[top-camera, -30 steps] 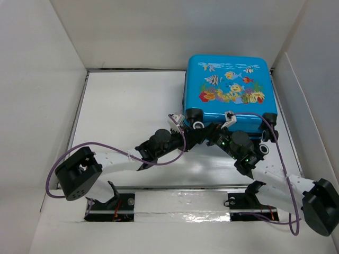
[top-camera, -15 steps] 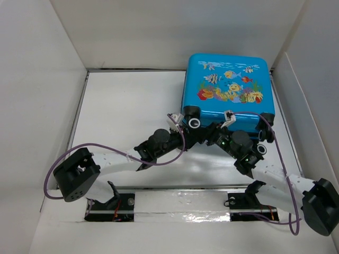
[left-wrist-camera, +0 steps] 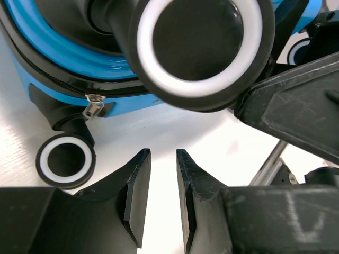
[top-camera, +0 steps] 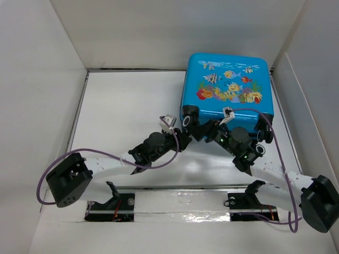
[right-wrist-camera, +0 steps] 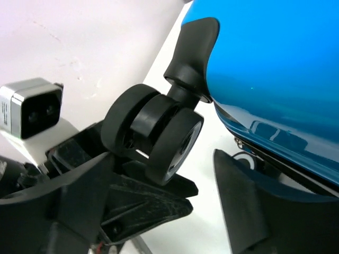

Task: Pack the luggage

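The luggage [top-camera: 228,79] is a bright blue suitcase with a fish print. It lies closed at the back right of the white table. In the left wrist view its zip seam and a black caster wheel [left-wrist-camera: 198,50] fill the top. My left gripper [top-camera: 189,135] sits just below the suitcase's near left corner. Its jaws [left-wrist-camera: 161,156] stand almost together with nothing between them. My right gripper [top-camera: 207,129] is beside it, jaws wide open [right-wrist-camera: 204,182], with a double wheel [right-wrist-camera: 159,132] just above its left finger. The blue shell [right-wrist-camera: 275,74] is close at upper right.
White walls [top-camera: 175,32] box in the table on three sides, and a white panel [top-camera: 299,111] leans along the right. Purple cables [top-camera: 106,153] loop off both arms. A second wheel [left-wrist-camera: 66,161] rests on the table. A metal rail [top-camera: 180,203] runs along the near edge.
The left gripper has drawn slightly left, away from the right one, which has hardly moved. The suitcase's near left corner and its wheel have shifted slightly back and left. The left arm's elbow has swung down and left.
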